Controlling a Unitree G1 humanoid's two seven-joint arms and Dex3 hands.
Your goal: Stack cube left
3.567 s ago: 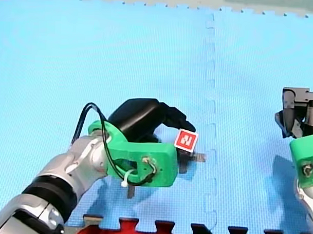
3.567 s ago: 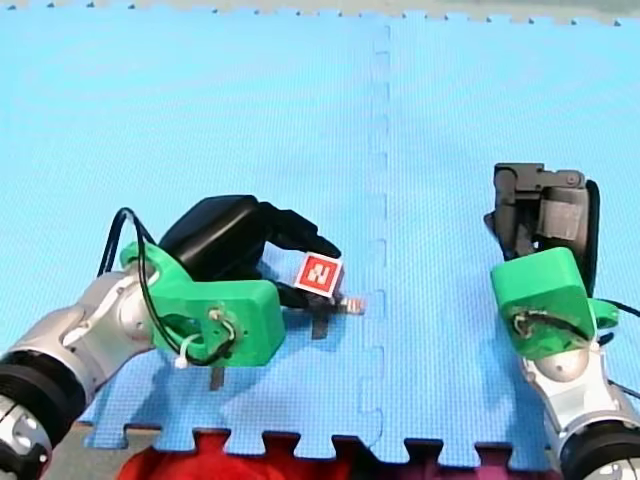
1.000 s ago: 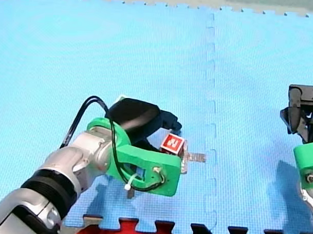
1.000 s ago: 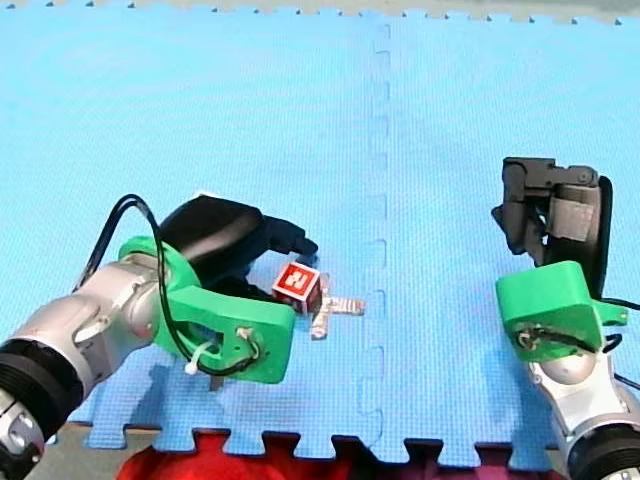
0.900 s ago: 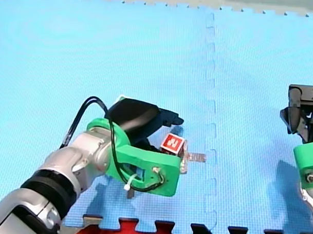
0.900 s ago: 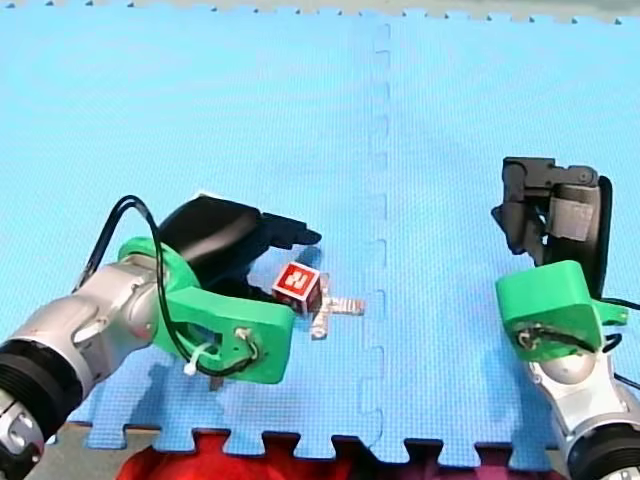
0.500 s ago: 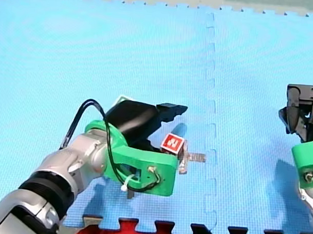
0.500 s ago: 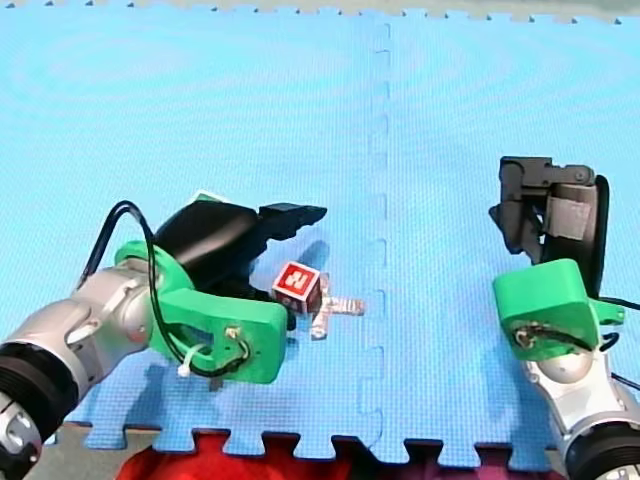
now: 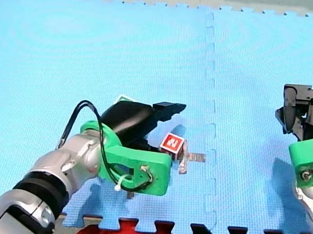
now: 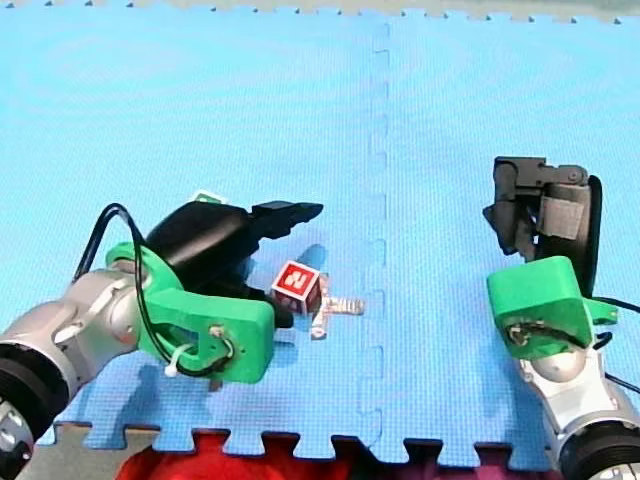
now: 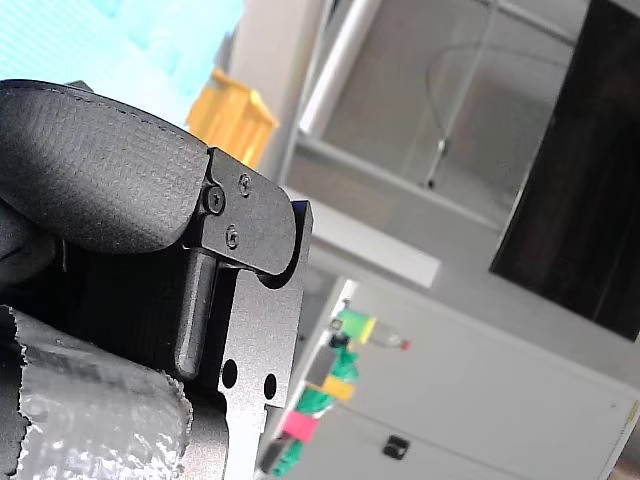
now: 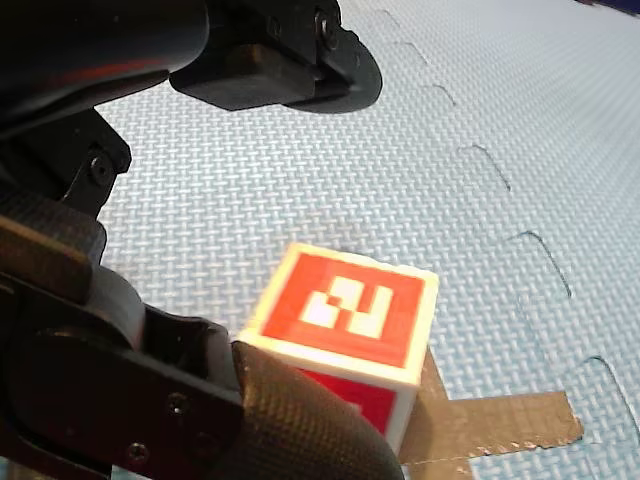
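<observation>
A red cube (image 9: 172,142) with a white marker on top sits on a grey tape cross (image 9: 192,158) on the blue foam mat (image 9: 148,50). My left hand (image 9: 164,125) is just left of it and open. Its upper finger reaches out above the mat beyond the cube. In the second wrist view the red cube (image 12: 350,325) stands on the mat, and a lower finger pad (image 12: 300,420) touches its near corner. A corner of a green cube (image 9: 124,99) peeks out behind the left hand. My right hand (image 10: 535,215) is at the mat's right side, holding nothing.
The mat's seam (image 9: 212,98) runs from back to front just right of the red cube. Something red lies beyond the mat's puzzle-cut near edge. In the first wrist view the black fingers (image 11: 150,200) stand before a room background.
The left hand's fingers have opened off the red cube, and the hand has drawn back a little to the left. The cube stays on the tape cross. The right hand barely moved.
</observation>
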